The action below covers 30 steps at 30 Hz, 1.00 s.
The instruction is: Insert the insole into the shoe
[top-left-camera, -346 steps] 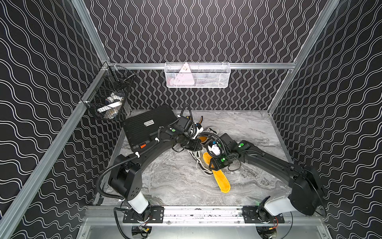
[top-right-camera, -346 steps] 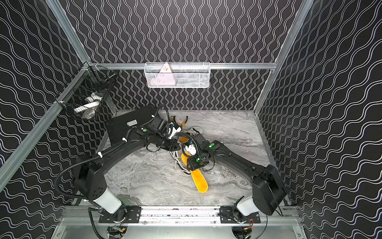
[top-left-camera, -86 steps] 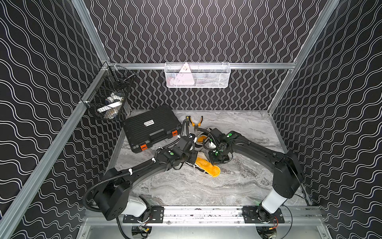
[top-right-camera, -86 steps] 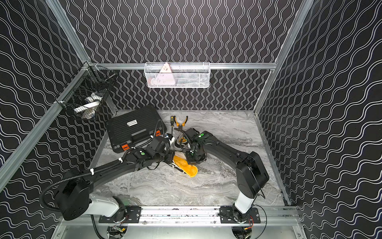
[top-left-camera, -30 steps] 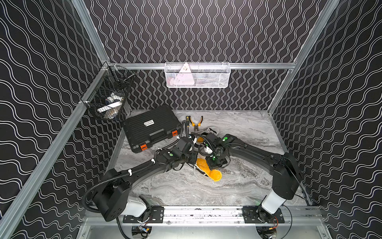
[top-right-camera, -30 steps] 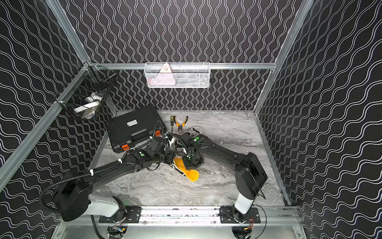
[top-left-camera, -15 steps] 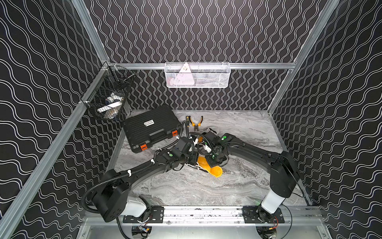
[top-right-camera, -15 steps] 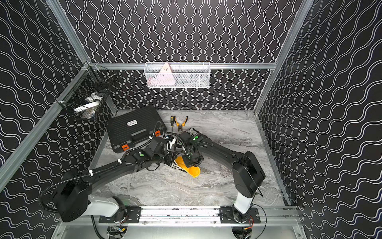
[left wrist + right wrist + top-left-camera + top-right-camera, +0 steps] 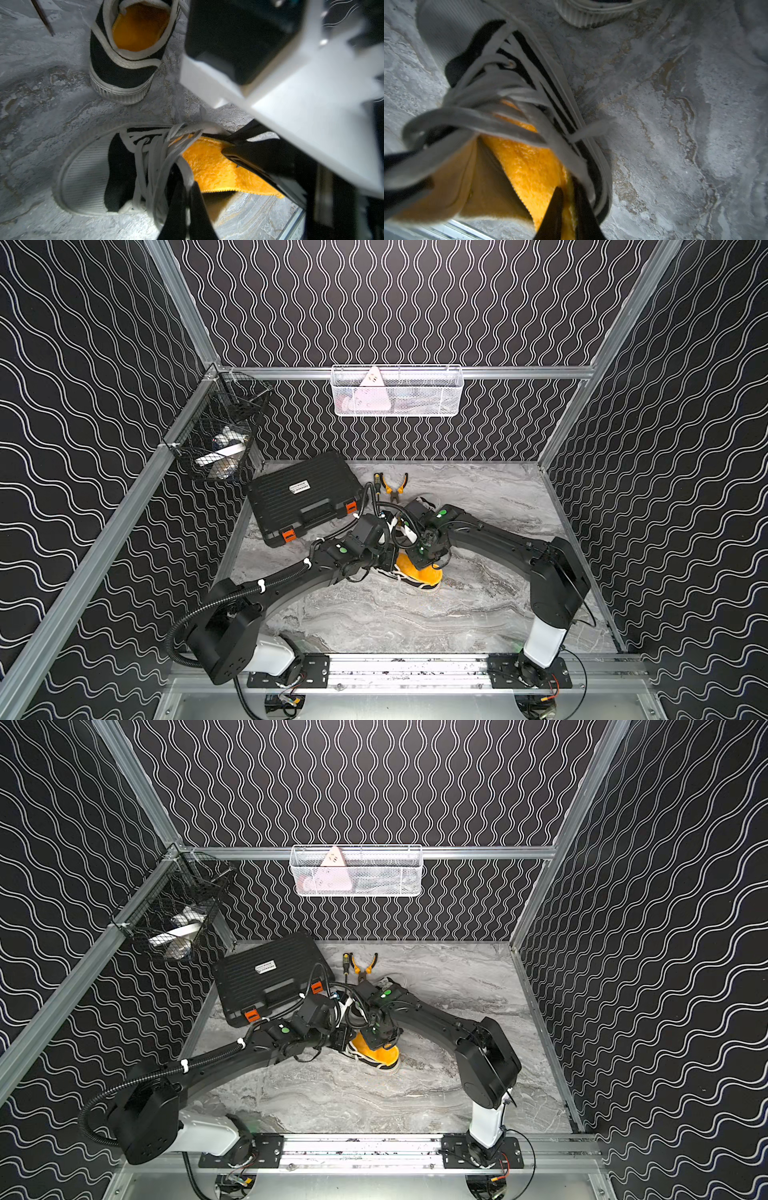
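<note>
Pushing the insole flat toward the toe should work best; right jaws pinch its edge, left jaws, shut tight, hold the shoe.

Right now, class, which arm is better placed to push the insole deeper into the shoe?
Right. The right gripper pinches the insole inside the shoe; the left gripper is shut on the shoe's side.

Top views look steeply down from the front over my whole table. Both wrist cameras (very close) share the shoe.
</note>
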Motion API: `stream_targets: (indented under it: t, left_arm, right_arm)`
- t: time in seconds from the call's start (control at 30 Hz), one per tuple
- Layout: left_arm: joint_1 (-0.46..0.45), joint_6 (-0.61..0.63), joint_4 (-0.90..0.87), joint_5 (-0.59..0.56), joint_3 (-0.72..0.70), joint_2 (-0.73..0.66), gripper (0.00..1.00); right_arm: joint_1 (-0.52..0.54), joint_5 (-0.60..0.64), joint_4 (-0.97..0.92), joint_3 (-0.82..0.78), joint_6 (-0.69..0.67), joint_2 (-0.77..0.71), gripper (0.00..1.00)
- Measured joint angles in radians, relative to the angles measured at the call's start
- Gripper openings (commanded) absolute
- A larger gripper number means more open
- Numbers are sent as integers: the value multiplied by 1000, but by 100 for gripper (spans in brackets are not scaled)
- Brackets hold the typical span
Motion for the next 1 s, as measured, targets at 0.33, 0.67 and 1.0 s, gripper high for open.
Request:
stream_targets:
  t: [0.33,0.67,1.0]
  left_arm:
    - [9,-29,29,10,-19,-5,0]
    - [50,-76,72,44,-65,-24,0]
    - [61,-84,66,27,-75,-47,0]
  right_arm:
    - [0,-37,63,26,45,52,16]
    - [0,-105,143,28,104,72,20]
    - [-4,-99,188,-48,175,31,47]
